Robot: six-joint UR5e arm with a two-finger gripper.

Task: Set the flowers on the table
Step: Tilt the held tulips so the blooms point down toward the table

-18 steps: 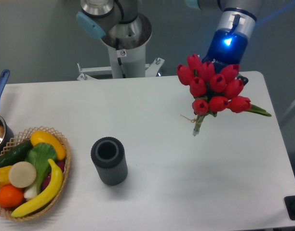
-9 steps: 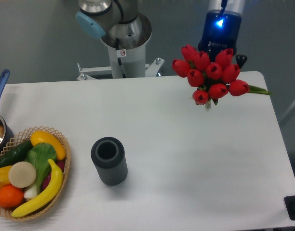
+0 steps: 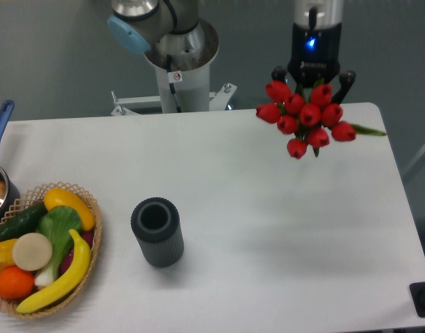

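The gripper (image 3: 313, 82) hangs from above at the far right part of the scene, with a small blue light on its dark body. Its two dark fingers (image 3: 278, 73) spread to the left and to the right, and the flowers (image 3: 306, 118) sit directly under them and partly between them. The stems are hidden behind the red heads, so the contact is not visible, but the bunch hangs in the air with nothing else to carry it, so the claw is closed on it.

The flowers are a tight cluster of red tulip heads, which face toward the camera and a little downward. One green leaf (image 3: 369, 130) sticks out to the right from the bunch. The bunch is above the far right region of the table (image 3: 268, 229) and does not touch it; the lowest red head is clearly over the white surface.

Further away, on the table in front and to the left, a dark ribbed cylinder (image 3: 157, 232) stands upright with its open top visible. At the left edge lies a wicker basket (image 3: 94, 232) with fruit and vegetables. Behind the basket, a pot with a blue handle (image 3: 0, 125) is cut by the picture edge. The base of the arm (image 3: 179, 66) stands behind the table.
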